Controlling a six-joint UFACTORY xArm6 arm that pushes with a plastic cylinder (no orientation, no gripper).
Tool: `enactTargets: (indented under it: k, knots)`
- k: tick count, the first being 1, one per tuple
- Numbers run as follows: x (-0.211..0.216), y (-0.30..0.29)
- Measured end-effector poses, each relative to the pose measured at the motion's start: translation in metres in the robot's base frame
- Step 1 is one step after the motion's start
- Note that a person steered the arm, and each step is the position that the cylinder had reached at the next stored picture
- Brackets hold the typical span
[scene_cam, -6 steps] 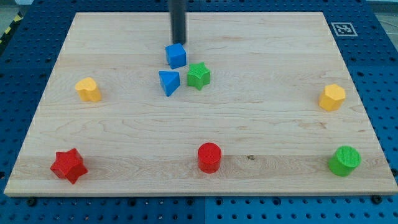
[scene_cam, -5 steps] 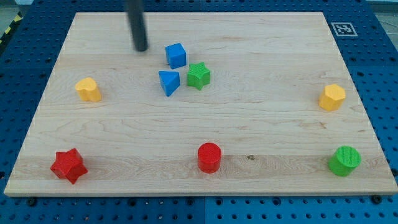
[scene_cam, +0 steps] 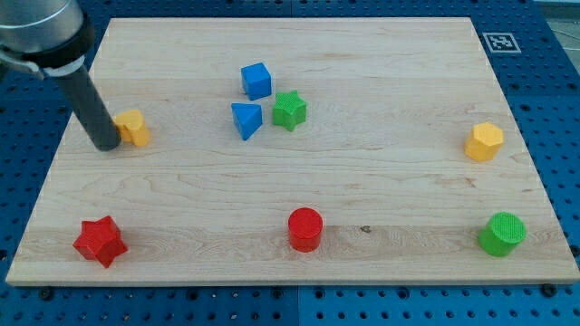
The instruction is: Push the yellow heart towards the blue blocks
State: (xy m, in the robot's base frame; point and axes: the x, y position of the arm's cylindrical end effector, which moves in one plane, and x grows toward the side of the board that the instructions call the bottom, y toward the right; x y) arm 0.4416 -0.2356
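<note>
The yellow heart (scene_cam: 135, 128) lies on the wooden board (scene_cam: 362, 163) at the view's left. My tip (scene_cam: 105, 145) rests right against the heart's left side and covers its left edge. The blue cube (scene_cam: 256, 80) and the blue triangular block (scene_cam: 245, 119) sit up and to the right of the heart, near the board's top middle, well apart from it.
A green star (scene_cam: 289, 110) is just to the right of the blue blocks. A red star (scene_cam: 99, 240) is at the bottom left, a red cylinder (scene_cam: 305, 228) at the bottom middle, a green cylinder (scene_cam: 502, 234) at the bottom right, a yellow hexagonal block (scene_cam: 485, 141) at the right.
My tip has swept from above the blue cube leftward and down to the left side of the yellow heart. The heart has shifted slightly right. The other blocks have not moved.
</note>
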Motion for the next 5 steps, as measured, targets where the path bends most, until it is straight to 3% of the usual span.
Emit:
enactTargets:
  k: [2,5]
  knots:
    - [-0.025,0.028]
    - [-0.001,0.064]
